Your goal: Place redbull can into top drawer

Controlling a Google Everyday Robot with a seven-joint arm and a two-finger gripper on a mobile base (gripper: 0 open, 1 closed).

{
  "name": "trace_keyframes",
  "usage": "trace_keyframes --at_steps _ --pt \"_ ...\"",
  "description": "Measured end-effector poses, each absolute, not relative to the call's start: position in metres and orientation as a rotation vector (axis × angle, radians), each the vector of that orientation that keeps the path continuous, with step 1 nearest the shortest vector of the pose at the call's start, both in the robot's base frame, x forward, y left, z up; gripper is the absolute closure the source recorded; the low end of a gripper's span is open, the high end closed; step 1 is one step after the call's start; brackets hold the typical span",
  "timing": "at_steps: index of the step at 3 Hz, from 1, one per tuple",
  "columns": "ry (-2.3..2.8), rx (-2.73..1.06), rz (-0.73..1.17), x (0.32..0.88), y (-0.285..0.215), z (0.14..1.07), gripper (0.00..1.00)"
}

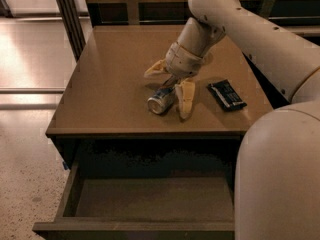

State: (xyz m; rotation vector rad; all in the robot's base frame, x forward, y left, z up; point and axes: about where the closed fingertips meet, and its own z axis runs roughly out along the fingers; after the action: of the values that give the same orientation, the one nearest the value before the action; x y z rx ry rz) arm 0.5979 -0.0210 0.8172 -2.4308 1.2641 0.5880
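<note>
The redbull can point(161, 100) lies on its side on the brown table point(110, 79), its shiny round end facing the front left. My gripper point(170, 84) is directly over the can and open. One yellowish finger point(185, 98) is down at the can's right side, and the other point(155, 69) is behind and to the left of it. The can is not gripped. The top drawer point(150, 199) is pulled open below the table's front edge, and nothing shows inside it.
A flat black snack packet point(227, 95) lies on the table right of the can. My large white arm and body fill the right side of the view. Tiled floor and a metal rack leg point(67, 14) are at the left.
</note>
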Motion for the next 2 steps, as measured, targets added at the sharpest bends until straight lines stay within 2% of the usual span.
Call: trace_keyframes --at_steps 1,2 --pt "1.265 -2.429 0.586 0.5994 -0.0194 0.8145 0.24" --pt "1.265 -2.429 0.586 0.5994 -0.0193 0.8144 0.47"
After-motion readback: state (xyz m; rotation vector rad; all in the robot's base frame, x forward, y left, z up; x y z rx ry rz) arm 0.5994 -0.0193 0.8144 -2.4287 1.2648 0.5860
